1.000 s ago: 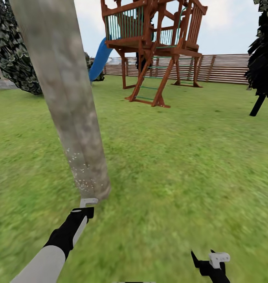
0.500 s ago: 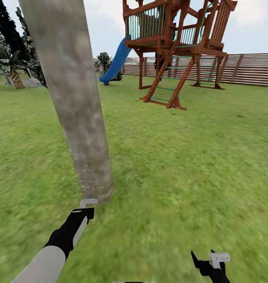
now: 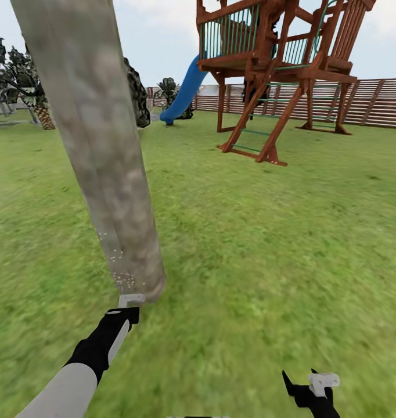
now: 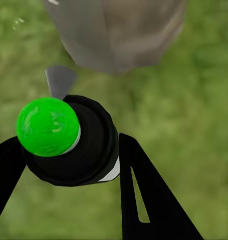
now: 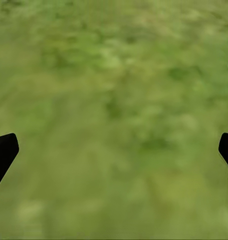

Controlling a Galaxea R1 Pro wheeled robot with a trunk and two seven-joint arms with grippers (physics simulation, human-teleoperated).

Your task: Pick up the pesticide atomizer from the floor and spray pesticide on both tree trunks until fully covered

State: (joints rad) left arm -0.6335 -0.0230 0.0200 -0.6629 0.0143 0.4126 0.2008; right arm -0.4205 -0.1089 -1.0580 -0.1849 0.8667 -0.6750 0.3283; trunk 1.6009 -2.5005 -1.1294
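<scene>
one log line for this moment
left end effector: holds pesticide atomizer, aimed at tree trunk base | right end effector: open over lawn

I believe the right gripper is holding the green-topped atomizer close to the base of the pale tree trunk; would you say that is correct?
Not quite: the left gripper holds the green-topped atomizer, as the left wrist view shows. It is indeed close to the base of the pale tree trunk. The right gripper is open over grass.

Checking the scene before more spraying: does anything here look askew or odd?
The tree trunk stands upright. White specks dot only its lowest part, near the left gripper shut on the atomizer; higher up the bark looks bare. Beyond that, nothing on the lawn stands out.
</scene>
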